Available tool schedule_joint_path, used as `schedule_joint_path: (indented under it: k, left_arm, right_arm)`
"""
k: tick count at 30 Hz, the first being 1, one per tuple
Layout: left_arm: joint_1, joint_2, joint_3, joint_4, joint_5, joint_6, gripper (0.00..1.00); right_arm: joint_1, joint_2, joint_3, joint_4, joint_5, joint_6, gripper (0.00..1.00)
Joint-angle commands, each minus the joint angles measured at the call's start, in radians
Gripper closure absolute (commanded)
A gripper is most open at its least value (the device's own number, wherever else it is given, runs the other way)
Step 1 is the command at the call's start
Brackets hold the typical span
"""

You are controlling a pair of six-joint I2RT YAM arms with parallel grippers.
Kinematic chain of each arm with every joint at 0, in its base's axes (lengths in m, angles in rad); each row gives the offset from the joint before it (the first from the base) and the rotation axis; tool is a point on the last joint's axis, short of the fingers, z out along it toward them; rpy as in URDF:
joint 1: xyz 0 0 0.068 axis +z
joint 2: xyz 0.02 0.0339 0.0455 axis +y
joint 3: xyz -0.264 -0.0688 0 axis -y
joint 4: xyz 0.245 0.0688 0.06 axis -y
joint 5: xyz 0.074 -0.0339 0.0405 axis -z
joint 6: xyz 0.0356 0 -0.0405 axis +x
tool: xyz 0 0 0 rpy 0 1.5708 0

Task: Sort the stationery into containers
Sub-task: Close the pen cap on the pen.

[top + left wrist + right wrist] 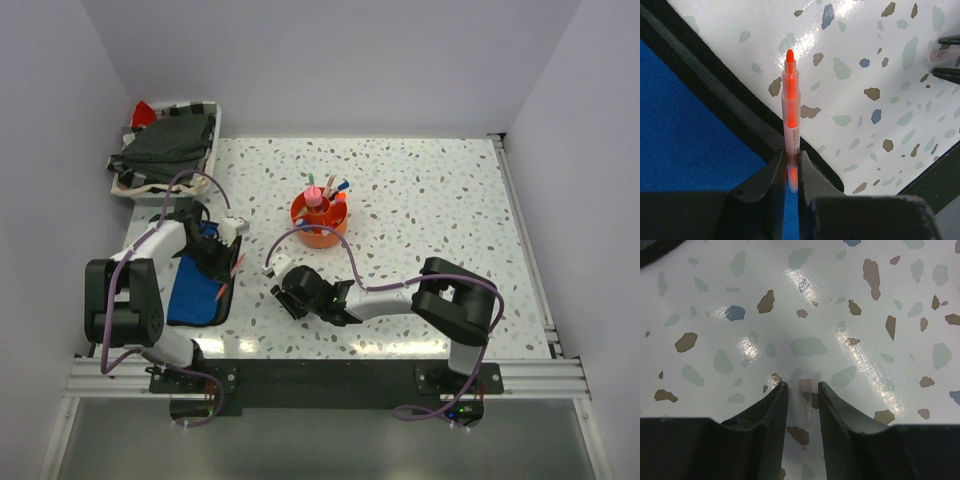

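Observation:
My left gripper [791, 167] is shut on a thin orange pen [791, 100], held over the black right edge of the flat blue pouch [685, 130]; the pen's tip points out over the table. In the top view this gripper [224, 270] is at the pouch [195, 290]. My right gripper [802, 387] is open, low over the table, and a small clear pen cap [805, 400] lies between its fingers, untouched. In the top view it [283, 291] is right of the pouch. The round orange organiser [320, 222] holds several pens and a pink tube.
A white tray [212, 150] of dark cloth stands at the back left. My right gripper's fingertips [946, 74] show at the right edge of the left wrist view. A pouch corner [655, 247] shows at the top left of the right wrist view.

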Motion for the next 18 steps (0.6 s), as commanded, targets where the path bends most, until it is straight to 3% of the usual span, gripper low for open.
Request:
schedule_joint_path:
  k: [1,9,12,14,18]
  left_arm:
    - [0.012,0.008,0.041,0.010,0.038,0.022,1.00]
    - [0.026,0.020,0.064,-0.007,0.059,0.027,1.00]
    - [0.030,0.022,0.063,-0.004,0.056,0.030,1.00]
    - [0.032,0.025,0.063,-0.004,0.062,0.030,1.00]
    - [0.035,0.017,0.076,-0.027,0.076,0.036,1.00]
  right_arm:
    - [0.007,0.037,-0.044,-0.135,-0.029,-0.008,0.67]
    - [0.019,0.064,-0.051,-0.147,-0.024,-0.040,0.78]
    - [0.027,0.074,-0.073,-0.138,-0.045,-0.073,0.88]
    - [0.030,0.083,-0.082,-0.133,-0.061,-0.082,1.00]
    - [0.033,0.011,-0.079,-0.168,-0.101,-0.209,1.00]
